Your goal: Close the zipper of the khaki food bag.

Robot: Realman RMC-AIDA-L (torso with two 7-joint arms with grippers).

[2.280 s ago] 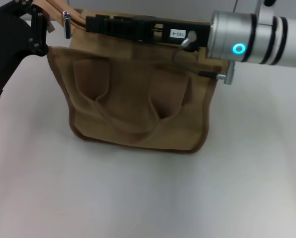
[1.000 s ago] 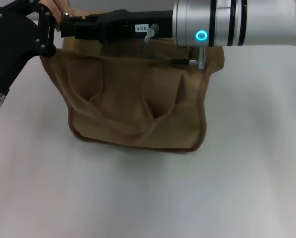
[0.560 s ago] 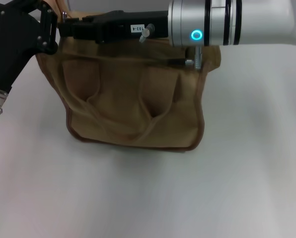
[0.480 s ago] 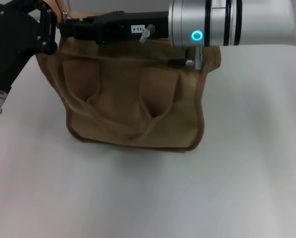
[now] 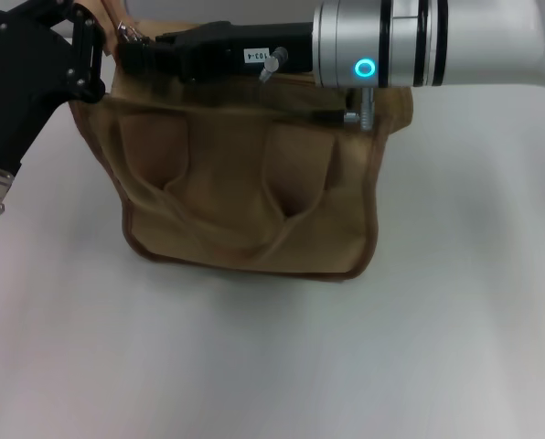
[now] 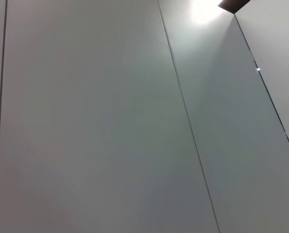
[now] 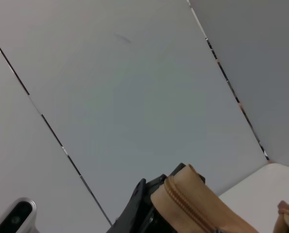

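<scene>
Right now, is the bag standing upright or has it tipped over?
Upright. The bag stands on its base on the table, front handles facing the camera, with the left gripper and right gripper at its top left corner.

We found the khaki food bag (image 5: 245,192) on the table (image 5: 437,347), left gripper (image 5: 85,50) at its ten o'clock corner, right gripper (image 5: 135,55) lying across its top edge toward nine o'clock.
</scene>
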